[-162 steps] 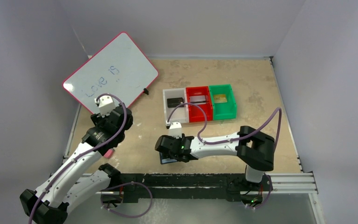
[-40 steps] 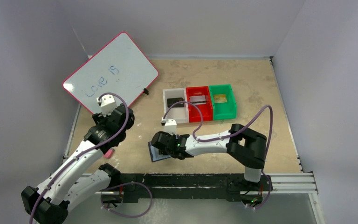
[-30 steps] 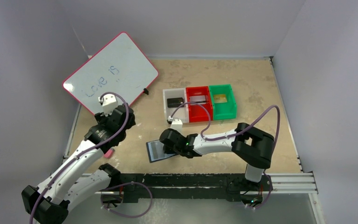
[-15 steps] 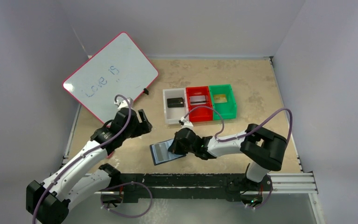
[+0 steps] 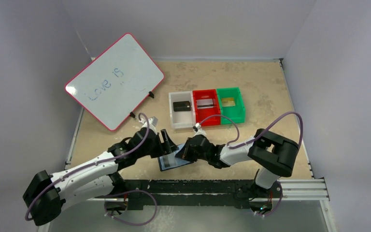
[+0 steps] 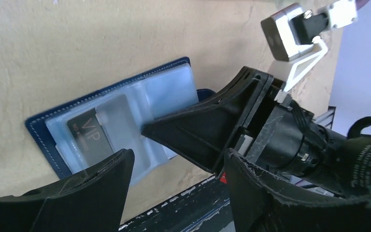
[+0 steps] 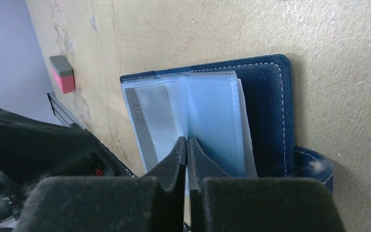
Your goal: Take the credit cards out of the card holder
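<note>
At the table's near edge, my left gripper (image 5: 166, 140) has swung in, jaws parted and empty, over the card holder (image 6: 121, 116); my right gripper (image 7: 187, 145) pins its sleeves, closed, so extraction can begin.

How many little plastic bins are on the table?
3, side by side in a row beyond the arms: the white bin on the left, the red bin in the middle, the green bin on the right. None looks hidden.
</note>
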`<state>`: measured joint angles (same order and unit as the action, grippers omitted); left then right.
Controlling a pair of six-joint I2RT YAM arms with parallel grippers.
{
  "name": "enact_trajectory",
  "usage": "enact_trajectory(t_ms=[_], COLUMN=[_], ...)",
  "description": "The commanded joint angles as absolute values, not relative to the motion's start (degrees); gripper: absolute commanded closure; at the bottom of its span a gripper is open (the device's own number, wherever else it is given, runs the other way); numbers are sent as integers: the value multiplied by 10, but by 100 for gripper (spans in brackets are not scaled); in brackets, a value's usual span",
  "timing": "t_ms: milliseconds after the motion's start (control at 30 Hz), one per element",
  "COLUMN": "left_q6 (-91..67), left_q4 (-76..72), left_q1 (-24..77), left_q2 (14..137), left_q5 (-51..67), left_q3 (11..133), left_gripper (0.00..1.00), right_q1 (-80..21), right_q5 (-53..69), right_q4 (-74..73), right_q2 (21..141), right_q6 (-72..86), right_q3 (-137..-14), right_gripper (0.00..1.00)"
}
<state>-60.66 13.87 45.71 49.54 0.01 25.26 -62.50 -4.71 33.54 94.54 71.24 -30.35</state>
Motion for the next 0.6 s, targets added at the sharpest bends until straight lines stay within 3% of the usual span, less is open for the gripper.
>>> enact_trajectory(t_ms=[0, 567], left_q6=[-663, -696], left_q4=[100, 106], left_q1=[507, 612], left_q2=[529, 712], left_q5=[-81, -226], left_q3=[239, 267], left_gripper=[32, 35], right_q1=[-622, -619], right_q5=[-48, -35], right_q4=[325, 398], right_q2=[954, 963], right_q6=[735, 771], right_q3=[-288, -241], right_gripper=[100, 99])
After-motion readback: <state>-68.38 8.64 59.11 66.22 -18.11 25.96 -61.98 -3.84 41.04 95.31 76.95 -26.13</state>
